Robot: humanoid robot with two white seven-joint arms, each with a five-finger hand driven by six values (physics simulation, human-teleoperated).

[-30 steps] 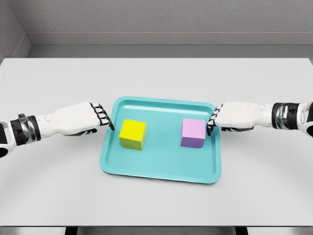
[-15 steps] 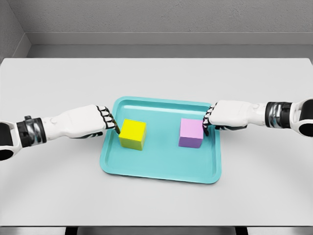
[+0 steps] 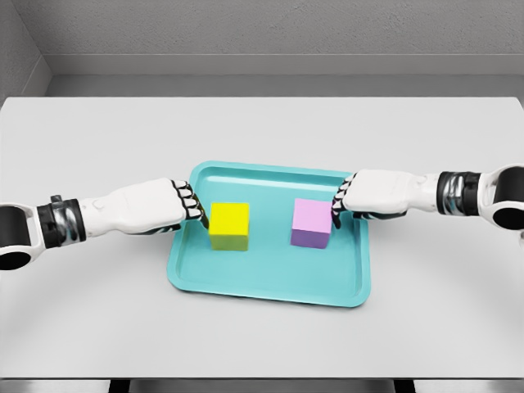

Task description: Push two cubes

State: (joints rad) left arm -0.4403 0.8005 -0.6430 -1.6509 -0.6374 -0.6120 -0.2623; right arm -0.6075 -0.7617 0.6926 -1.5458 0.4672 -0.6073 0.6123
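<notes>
A yellow cube and a pink cube sit apart inside the teal tray. My left hand comes over the tray's left rim, its curled fingertips pressed against the yellow cube's left face. From the right, my right hand reaches over the tray's right rim, and its curled fingertips touch the pink cube's right face. Neither hand holds anything.
The tray rests in the middle of a wide grey table. A grey wall runs behind the table's far edge. Both forearms lie low over the table on either side of the tray.
Both hands moved inward over the tray rims. The yellow cube slid right and turned slightly, the pink cube slid left, so the gap between them has shrunk.
</notes>
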